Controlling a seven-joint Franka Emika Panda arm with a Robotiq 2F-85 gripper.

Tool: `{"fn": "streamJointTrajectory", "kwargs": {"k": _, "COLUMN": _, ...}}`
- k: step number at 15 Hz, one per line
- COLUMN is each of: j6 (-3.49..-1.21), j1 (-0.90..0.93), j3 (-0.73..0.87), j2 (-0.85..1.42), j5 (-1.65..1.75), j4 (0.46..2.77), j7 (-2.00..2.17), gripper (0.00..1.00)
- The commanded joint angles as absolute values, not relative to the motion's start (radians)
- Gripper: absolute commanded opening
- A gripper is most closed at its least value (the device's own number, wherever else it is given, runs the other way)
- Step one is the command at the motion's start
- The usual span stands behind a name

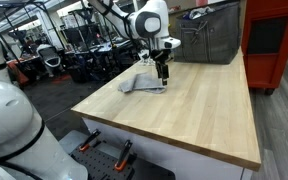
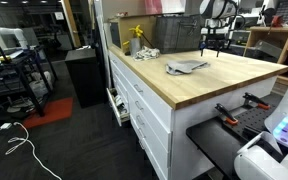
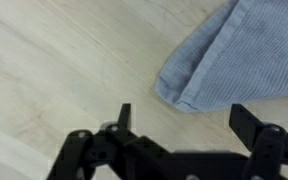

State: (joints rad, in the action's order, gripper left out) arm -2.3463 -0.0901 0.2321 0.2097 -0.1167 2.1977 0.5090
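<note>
The grey cloth point(image 3: 234, 50) lay on the table point(image 1: 189, 110) beside the gripper point(image 3: 181, 122), whose jaws stood spread and empty. Light and limp (likely to sag), it seemed best pinched at its folded corner.

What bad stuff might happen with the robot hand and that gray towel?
The open gripper faces only a corner of the gray towel, so closing might pinch just an edge or miss it. Dropping lower, its fingertips might scrape the wooden table.
</note>
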Motion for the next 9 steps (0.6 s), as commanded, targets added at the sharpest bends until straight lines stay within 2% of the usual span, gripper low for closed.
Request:
{"fn": "streamJointTrajectory", "kwargs": {"k": 1, "j6": -2.332, "j1": -0.118, "j3": 0.253, "j2": -0.015, "j5": -0.024, "j4": 2.378, "j7": 0.482, "gripper": 1.00}}
{"fn": "streamJointTrajectory", "kwargs": {"k": 9, "j6": -2.164, "j1": -0.160, "j3": 0.163, "j2": -0.414, "j5": 0.067, "j4": 2.599, "j7": 0.307, "gripper": 1.00}}
